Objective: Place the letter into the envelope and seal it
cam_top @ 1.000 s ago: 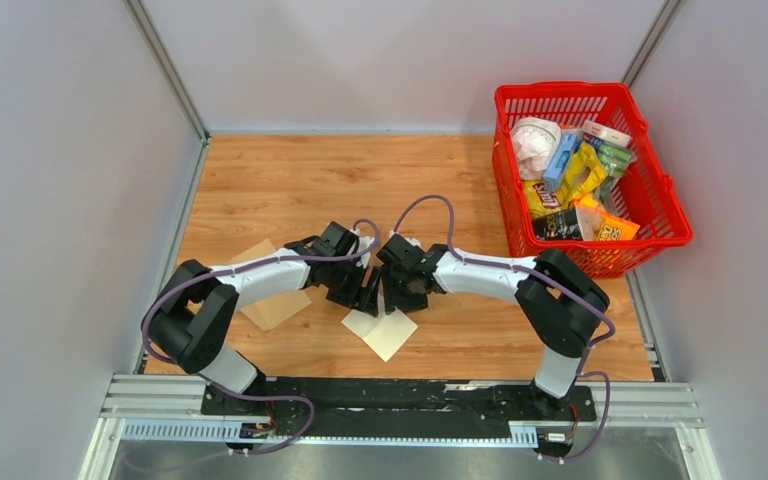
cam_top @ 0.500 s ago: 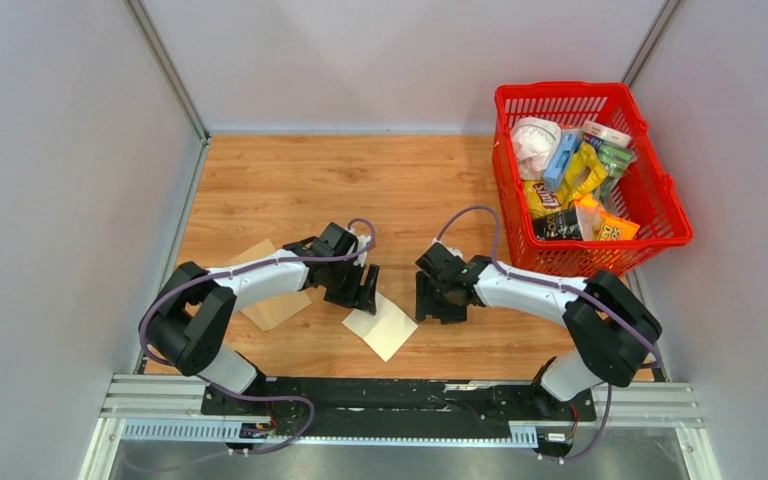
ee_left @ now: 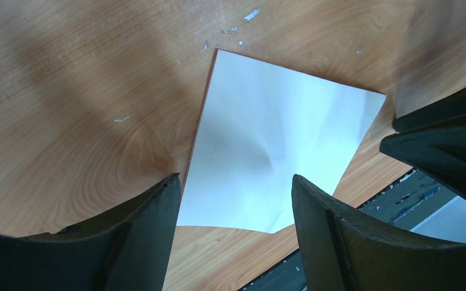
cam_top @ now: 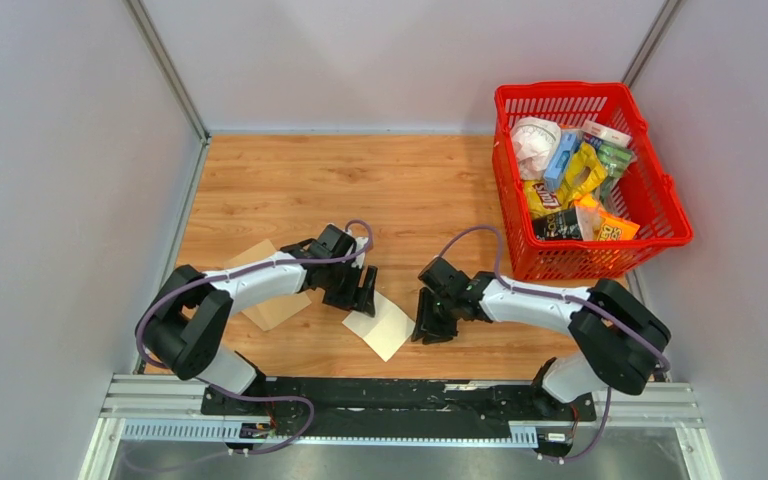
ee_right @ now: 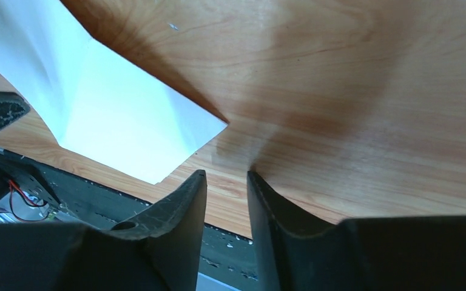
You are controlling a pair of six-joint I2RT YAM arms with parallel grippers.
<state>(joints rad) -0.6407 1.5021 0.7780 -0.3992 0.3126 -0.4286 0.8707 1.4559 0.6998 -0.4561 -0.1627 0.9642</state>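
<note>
We saw our left hand [cam_top: 365,291] wide open and empty over the letter [cam_top: 386,329]; our right hand [cam_top: 427,323], barely parted, held nothing.

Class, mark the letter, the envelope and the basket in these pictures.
letter [cam_top: 380,325], top view, middle of the sheet.
envelope [cam_top: 278,308], top view, near part below the arm.
basket [cam_top: 560,90], top view, far rim.

Pale grey walls [cam_top: 60,150] enclose a wood-grain tabletop [cam_top: 360,180], with a metal rail [cam_top: 410,402] along its near edge.
</note>
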